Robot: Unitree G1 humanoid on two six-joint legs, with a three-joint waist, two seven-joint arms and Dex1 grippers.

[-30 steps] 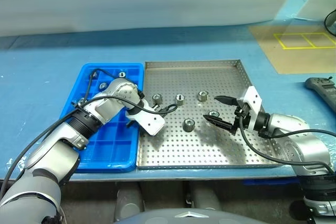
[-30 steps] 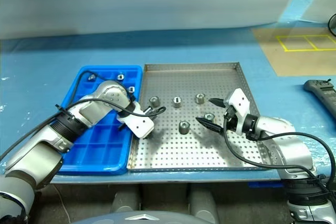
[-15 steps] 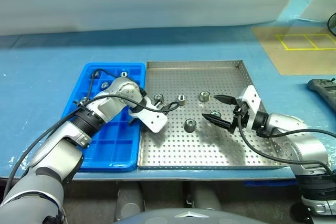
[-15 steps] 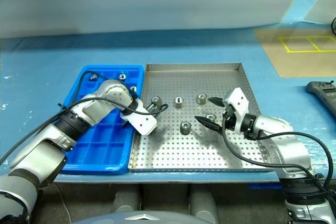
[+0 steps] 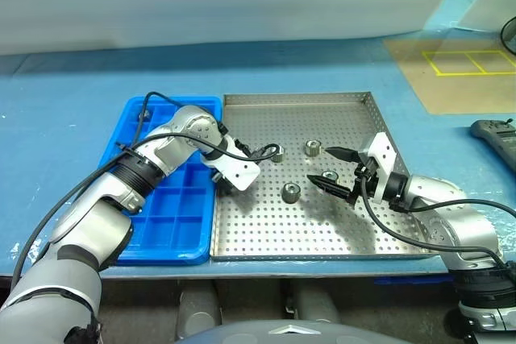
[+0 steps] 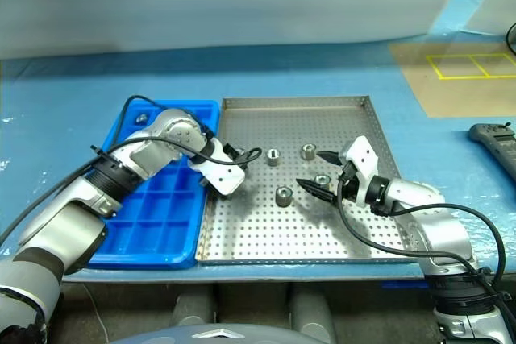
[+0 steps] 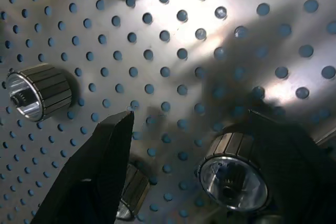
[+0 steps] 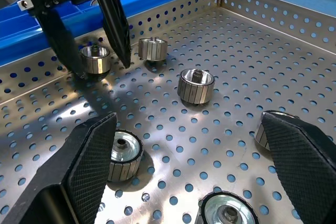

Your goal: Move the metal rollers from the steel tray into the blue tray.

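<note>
While five rollers are lying loose on the steel tray (image 5: 298,223), a sixth roller (image 8: 95,59) is sitting near the tray's left rim, right between the two black fingers of the left gripper (image 8: 89,51). Those jaws are standing apart, one finger on each side of that roller, and the frames do not let me say whether either finger is touching it. Of the loose ones, one roller (image 5: 276,153) is lying just past the left fingertips, another roller (image 5: 313,148) is sitting farther right, a third roller (image 5: 290,192) is resting nearer the tray's middle, and a fourth roller (image 5: 329,176) is lying between the spread fingers of the right gripper (image 5: 332,172).

Reaching over from the blue tray (image 5: 173,231), the left arm is bending at the elbow and crossing that tray's right edge, its wrist tilting steeply down toward the perforated floor. At least one small roller (image 6: 142,118) is sitting in a far compartment of the blue tray.

On the other side, the right arm is lying low over the steel tray's right half, forearm nearly level, gripper pointing left and slightly down. Its jaws are gaping wide and holding nothing.

Both trays are sitting side by side on the blue bench (image 5: 64,118), rims touching or nearly so. A dark handset-like device (image 5: 496,134) is lying at the bench's far right.
</note>
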